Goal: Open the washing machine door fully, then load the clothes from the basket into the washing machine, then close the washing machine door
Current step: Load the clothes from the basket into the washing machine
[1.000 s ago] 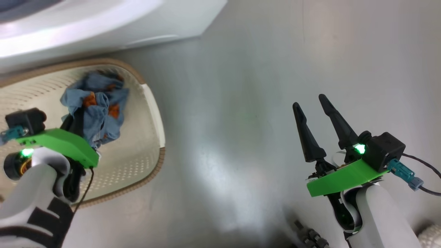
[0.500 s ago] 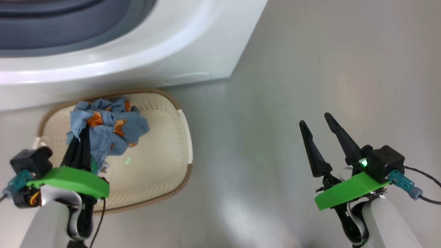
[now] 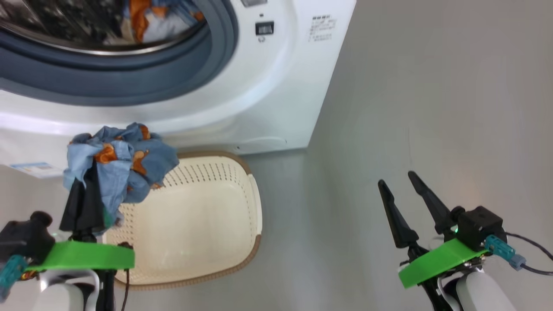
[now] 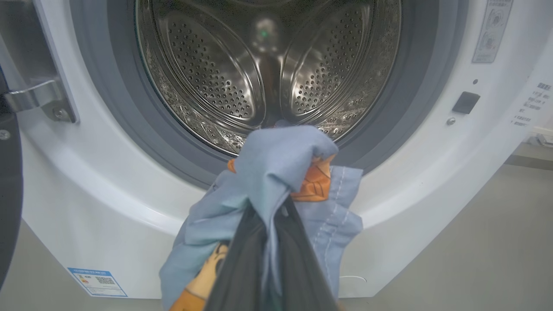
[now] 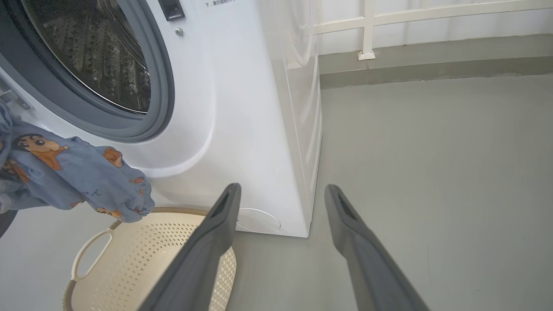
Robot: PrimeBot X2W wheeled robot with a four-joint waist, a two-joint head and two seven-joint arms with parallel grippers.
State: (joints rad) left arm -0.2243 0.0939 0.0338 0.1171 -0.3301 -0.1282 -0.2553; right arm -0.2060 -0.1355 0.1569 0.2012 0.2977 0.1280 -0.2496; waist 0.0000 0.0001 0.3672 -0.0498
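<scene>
Light-blue clothes (image 3: 116, 160) (bunched, orange figures showing) hang pinched in the closed left gripper (image 4: 276, 216), with the basket (image 3: 255, 203) below it and the drum (image 4: 268, 65) of the washing machine (image 3: 276, 86) ahead. The right gripper (image 3: 397, 179) is spread, empty.

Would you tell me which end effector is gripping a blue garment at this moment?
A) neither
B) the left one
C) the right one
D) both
B: the left end effector is shut on the blue garment, holding it above the basket in front of the washing machine, while the right end effector stands open and empty.
</scene>
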